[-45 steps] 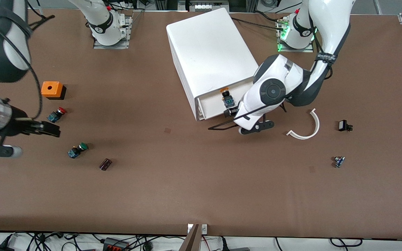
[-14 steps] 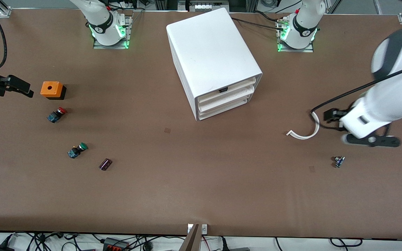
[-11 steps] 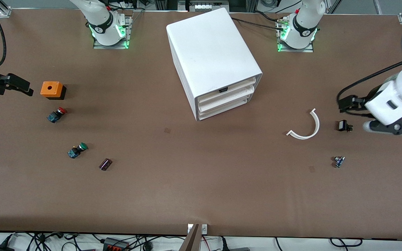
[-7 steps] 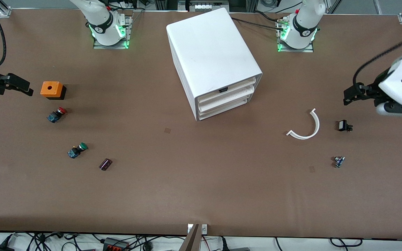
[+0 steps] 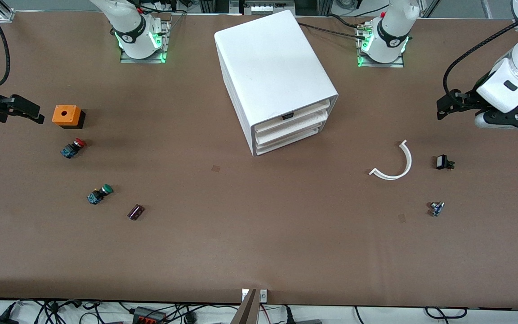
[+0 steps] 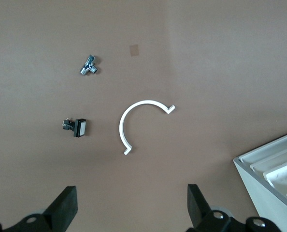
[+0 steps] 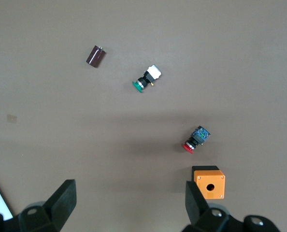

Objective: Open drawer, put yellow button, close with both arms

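Observation:
The white cabinet (image 5: 273, 72) stands mid-table with all three drawers pushed in. The topmost drawer (image 5: 292, 118) is shut. The yellow button is hidden. My left gripper (image 5: 444, 108) is open and empty, up over the table at the left arm's end; its wrist view (image 6: 131, 208) shows bare table between the fingers and a corner of the cabinet (image 6: 274, 176). My right gripper (image 5: 27, 112) is open and empty, up beside the orange box at the right arm's end; its wrist view (image 7: 129, 203) shows bare table between the fingers.
Toward the right arm's end lie an orange box (image 5: 66, 115), a red-capped button (image 5: 73, 148), a green-capped button (image 5: 100, 194) and a dark cylinder (image 5: 136, 212). Toward the left arm's end lie a white curved strip (image 5: 396, 162), a small black part (image 5: 442, 162) and a small metal part (image 5: 436, 208).
The topmost drawer, open earlier with the yellow button in it, is now shut. My left gripper has swung away from the cabinet to the left arm's end. My right gripper has drawn back.

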{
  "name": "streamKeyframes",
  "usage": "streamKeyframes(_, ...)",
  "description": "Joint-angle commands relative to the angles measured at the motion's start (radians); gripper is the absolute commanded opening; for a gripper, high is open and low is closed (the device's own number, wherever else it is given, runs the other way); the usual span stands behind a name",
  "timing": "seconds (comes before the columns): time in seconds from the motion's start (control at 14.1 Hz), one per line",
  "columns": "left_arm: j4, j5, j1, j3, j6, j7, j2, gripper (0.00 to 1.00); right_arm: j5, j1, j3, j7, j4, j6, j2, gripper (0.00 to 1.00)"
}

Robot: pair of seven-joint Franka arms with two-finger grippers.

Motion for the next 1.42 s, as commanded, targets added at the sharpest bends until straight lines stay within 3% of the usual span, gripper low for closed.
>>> streamKeyframes(0.0,0.029,-0.011,-0.01,0.016,-0.029,0.021,0.001,1.0,-0.017,-0.005,0.008,-0.005,-0.025,0.008,-0.029,1.0)
streamKeyframes(1.35,0.038,-0.014,-0.02,0.006,-0.049,0.016,0.001,1.0,-0.034,-0.004,0.008,-0.01,-0.036,0.009,-0.041,1.0)
